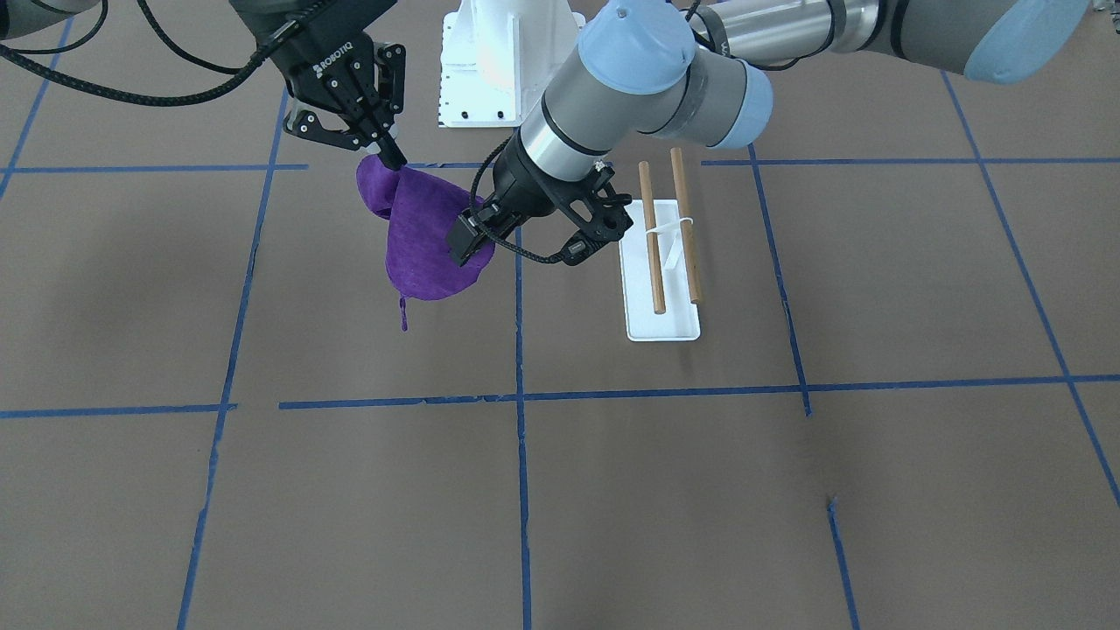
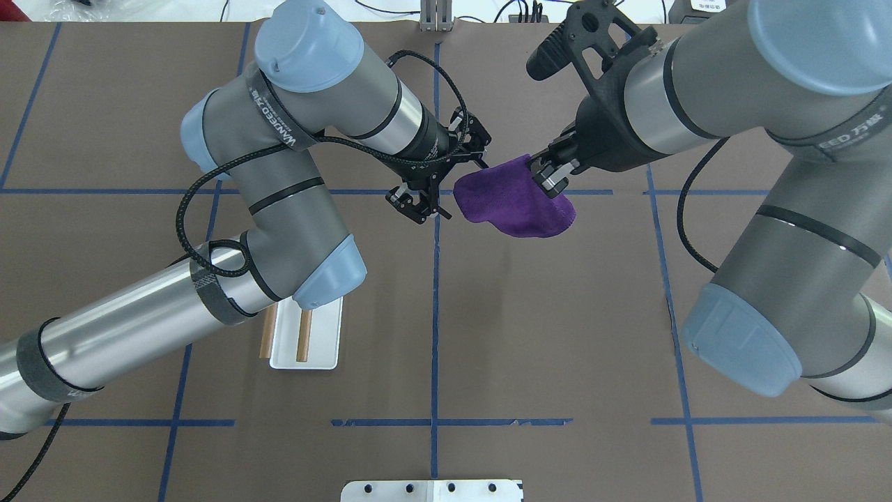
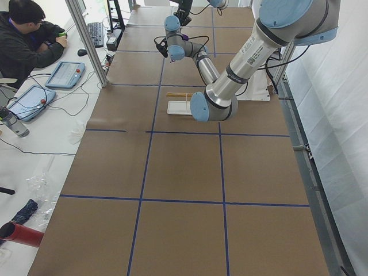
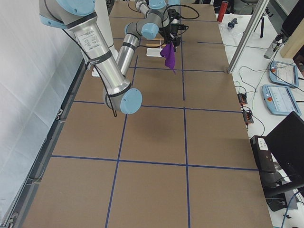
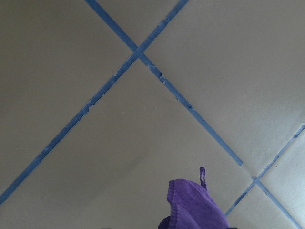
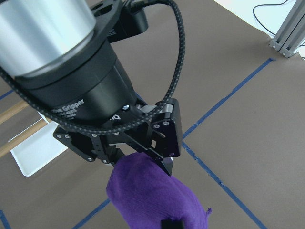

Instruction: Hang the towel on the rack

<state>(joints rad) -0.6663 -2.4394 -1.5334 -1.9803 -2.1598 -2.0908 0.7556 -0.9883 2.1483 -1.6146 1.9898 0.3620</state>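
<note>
The purple towel (image 1: 429,236) hangs in the air between my two grippers, its small loop (image 1: 403,313) dangling from the lower edge. My right gripper (image 1: 392,159) is shut on the towel's upper corner. My left gripper (image 1: 468,236) is closing on the opposite edge. From overhead the towel (image 2: 516,202) spans from the left gripper (image 2: 456,183) to the right gripper (image 2: 547,178). The right wrist view shows the right gripper's fingertips pinching the towel (image 6: 152,200). The rack (image 1: 662,325), a white base with two wooden dowels (image 1: 652,236), stands on the table just beside the left gripper.
The left arm's elbow hides much of the rack (image 2: 327,348) from overhead. The white robot pedestal (image 1: 499,61) stands at the table's robot side. Blue tape lines (image 1: 521,394) grid the brown table. An operator (image 3: 29,40) sits at a side desk.
</note>
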